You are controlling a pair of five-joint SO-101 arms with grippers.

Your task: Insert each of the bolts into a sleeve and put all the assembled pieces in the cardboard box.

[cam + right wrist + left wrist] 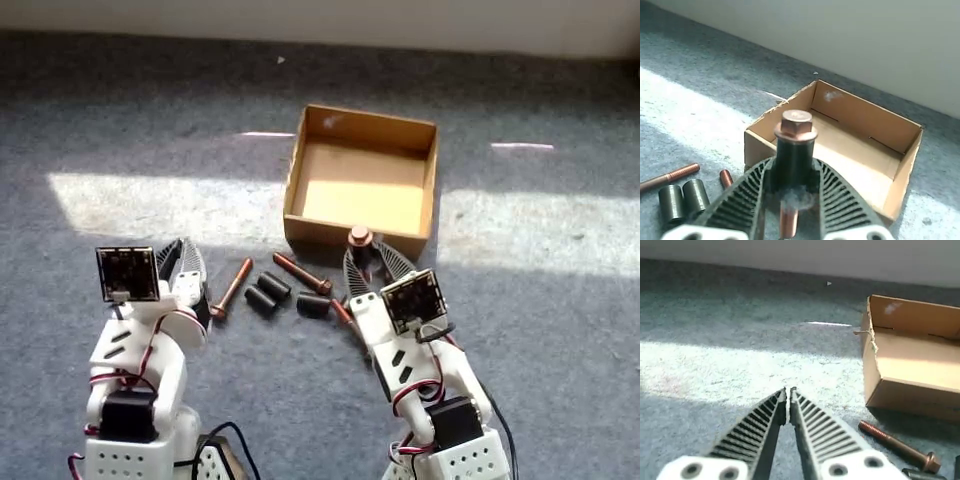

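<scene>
The right hand (pixel 793 167) is squeezing a sleeve (pixel 792 152) with a bolt (pixel 796 125) inside, the box (pixel 300 160) close at 12 o'clock, likely needing a lift over its wall; the closed left hand (pixel 788 395) is holding nothing.

We see loose bolts (pixel 302 273) and sleeves (pixel 268 293) crowding the carpet (pixel 560 300) before the cardboard box (pixel 320 238); either side lies open.

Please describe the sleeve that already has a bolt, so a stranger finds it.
Start at the cardboard box. Before its near wall, the right gripper holds a black sleeve. Unlike the loose sleeves on the carpet, a copper bolt passes through it.
</scene>
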